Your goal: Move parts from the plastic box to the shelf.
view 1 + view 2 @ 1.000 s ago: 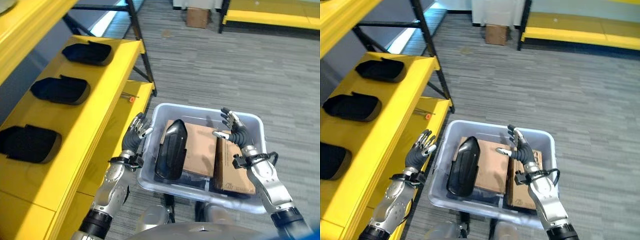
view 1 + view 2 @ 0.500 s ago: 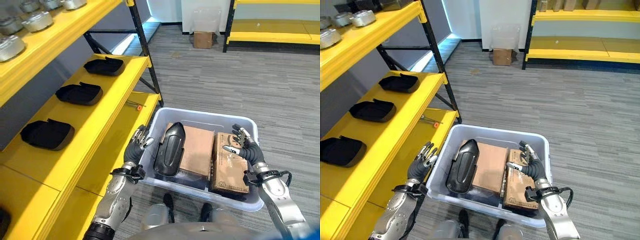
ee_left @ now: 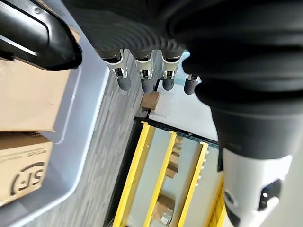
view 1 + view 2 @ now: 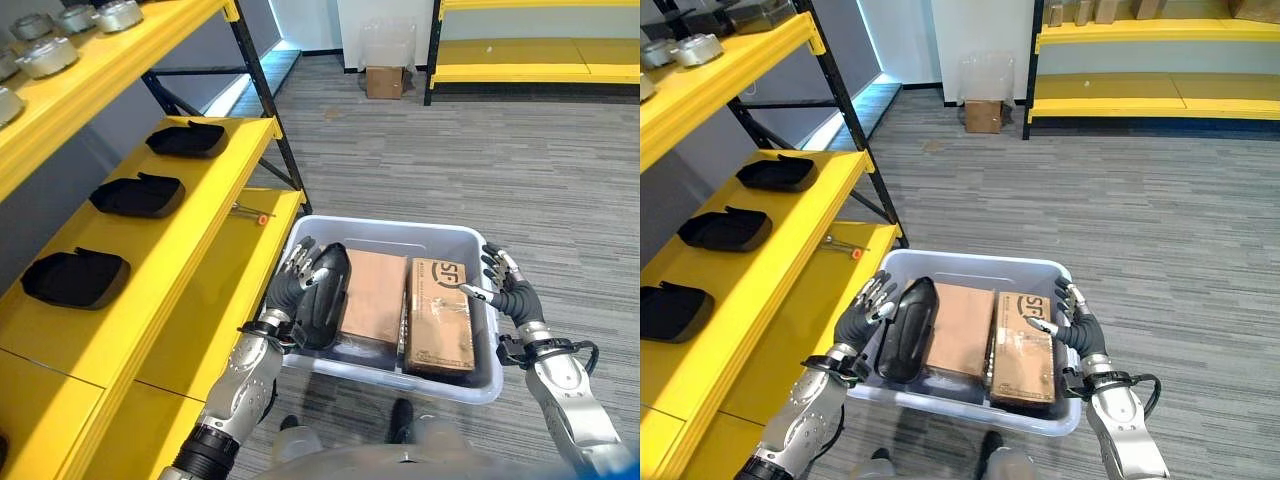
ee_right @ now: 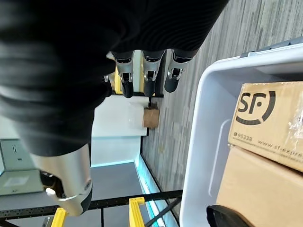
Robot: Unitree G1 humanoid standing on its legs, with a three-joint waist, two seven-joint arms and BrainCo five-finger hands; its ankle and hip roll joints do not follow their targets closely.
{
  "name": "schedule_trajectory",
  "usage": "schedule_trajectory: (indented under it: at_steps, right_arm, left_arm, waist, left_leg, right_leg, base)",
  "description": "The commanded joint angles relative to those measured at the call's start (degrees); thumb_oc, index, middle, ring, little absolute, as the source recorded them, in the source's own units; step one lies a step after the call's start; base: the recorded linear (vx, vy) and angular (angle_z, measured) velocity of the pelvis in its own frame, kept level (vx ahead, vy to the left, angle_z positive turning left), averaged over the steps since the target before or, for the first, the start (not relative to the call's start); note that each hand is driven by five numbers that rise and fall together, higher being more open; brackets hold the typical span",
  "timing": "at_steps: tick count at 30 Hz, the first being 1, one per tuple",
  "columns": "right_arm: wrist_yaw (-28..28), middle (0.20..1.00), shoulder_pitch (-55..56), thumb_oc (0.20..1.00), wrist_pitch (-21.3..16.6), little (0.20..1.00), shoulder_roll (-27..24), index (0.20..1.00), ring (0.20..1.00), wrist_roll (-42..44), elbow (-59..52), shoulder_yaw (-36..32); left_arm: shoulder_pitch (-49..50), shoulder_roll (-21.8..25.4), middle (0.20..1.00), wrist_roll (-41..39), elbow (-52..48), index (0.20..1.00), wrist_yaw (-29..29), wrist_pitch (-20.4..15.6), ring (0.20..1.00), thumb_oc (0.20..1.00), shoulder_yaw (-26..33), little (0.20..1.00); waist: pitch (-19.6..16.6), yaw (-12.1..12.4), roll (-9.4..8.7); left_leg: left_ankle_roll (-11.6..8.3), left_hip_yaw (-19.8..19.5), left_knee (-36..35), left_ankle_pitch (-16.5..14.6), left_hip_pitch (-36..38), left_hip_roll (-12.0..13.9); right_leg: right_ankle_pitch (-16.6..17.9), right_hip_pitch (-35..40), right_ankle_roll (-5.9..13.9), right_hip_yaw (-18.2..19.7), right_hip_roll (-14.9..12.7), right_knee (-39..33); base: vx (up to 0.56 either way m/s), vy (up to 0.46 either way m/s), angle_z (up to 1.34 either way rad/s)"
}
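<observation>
Waiting in plastic box (image 4: 455, 378): one glossy black part (image 4: 322, 292), long, rounded, shell-like, at left side beside two cardboard cartons (image 4: 405, 315). Shelf (image 4: 190, 255) at left already carries three similar dark parts (image 4: 136, 195). Left hand (image 4: 290, 284) spread, beside part, contact unclear. Right hand (image 4: 505, 289) spread at box's right rim, holding nothing. Lift not yet begun.

Yellow shelf (image 4: 215, 175) along the left, three black trays (image 4: 136, 194) in a row on its middle level, small orange-tipped tool (image 4: 252, 212) on the lower level, grey striped floor (image 4: 520, 160), cardboard box (image 4: 383, 81) on it far back
</observation>
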Motion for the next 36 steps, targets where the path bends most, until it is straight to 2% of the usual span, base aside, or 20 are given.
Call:
schedule_trajectory:
  at_steps: [1,5,9,17,22,31,36]
  right_arm:
    - [0.4,1.0,-1.1,1.0,-2.7,1.0,-0.6,1.0,1.0,0.6,-3.2,-1.1]
    - [1.1,1.0,-1.7,1.0,-2.1,1.0,0.2,1.0,1.0,-0.3,-3.0,-0.1]
    - [1.6,1.0,-1.4,1.0,-1.8,1.0,0.8,1.0,1.0,0.0,-2.6,0.2]
    - [2.0,1.0,-1.8,1.0,-1.8,1.0,1.0,1.0,1.0,1.6,-3.1,0.8]
    - [1.8,1.0,-3.1,1.0,-2.1,1.0,0.8,1.0,1.0,2.5,-3.9,1.2]
    - [2.0,1.0,-5.4,1.0,-3.1,1.0,0.8,1.0,1.0,4.4,-4.8,3.6]
    - [2.4,1.0,-6.5,1.0,-3.4,1.0,0.5,1.0,1.0,5.2,-4.6,5.8]
  left_arm:
    - [1.9,2.5,1.0,-0.2,-6.1,1.0,-0.4,-3.3,1.0,1.0,4.5,1.0]
    - [2.2,3.1,1.0,0.4,-6.4,1.0,0.2,-3.9,1.0,1.0,6.0,1.0]
    - [2.0,3.4,1.0,1.8,-6.1,1.0,1.1,-4.4,1.0,1.0,6.8,1.0]
    - [1.2,4.3,1.0,2.5,-6.6,1.0,2.3,-4.4,1.0,1.0,7.4,1.0]
    - [-0.4,5.3,1.0,4.0,-6.3,1.0,3.0,-4.3,1.0,1.0,7.4,1.0]
    - [-6.5,6.7,1.0,11.5,-2.0,1.0,5.1,-5.5,1.0,1.0,5.3,1.0]
    - [-11.5,5.7,1.0,14.6,5.5,1.0,6.4,-5.8,1.0,1.0,2.0,1.0]
  waist:
    - [-0.2,2.2,-1.28]
    - [-0.8,3.4,-2.25]
    - [-1.0,4.3,-3.95]
    - [0.8,5.6,-7.46]
    - [2.7,5.8,-9.21]
    - [5.1,5.3,-10.68]
    - [5.6,4.3,-11.76]
  left_leg:
    - [0.35,2.0,1.0,-4.4,-1.0,-3.1]
    - [1.41,5.1,-3.9,-4.2,0.2,-5.4]
    - [2.17,6.2,-6.1,-3.9,0.1,-6.6]
    - [2.7,5.2,-5.4,-3.4,-3.9,-6.5]
    - [2.63,4.6,-3.7,-2.8,-7.7,-5.5]
    - [1.99,4.7,-2.4,-1.3,-12.0,-3.3]
    - [1.82,5.8,-1.9,-1.2,-13.0,-2.4]
  right_leg:
    - [6.2,7.3,8.56,6.3,-9.0,-8.2]
    - [8.5,4.8,10.91,6.3,-12.0,-8.1]
    - [9.7,3.0,12.11,5.8,-13.6,-8.2]
    - [10.3,-0.5,11.67,5.0,-13.4,-7.1]
    - [10.9,-4.1,11.25,5.2,-12.8,-6.1]
    - [11.3,-8.9,10.47,5.5,-11.9,-5.2]
    - [11.6,-10.8,10.3,6.4,-11.2,-5.1]
  base:
    - [0.02,0.313,0.04]
    - [-0.02,0.249,-0.08]
    - [0.0,0.164,-0.03]
    - [-0.02,0.017,0.06]
    - [-0.07,-0.032,0.03]
    - [-0.03,-0.027,0.0]
    - [-0.01,-0.008,-0.04]
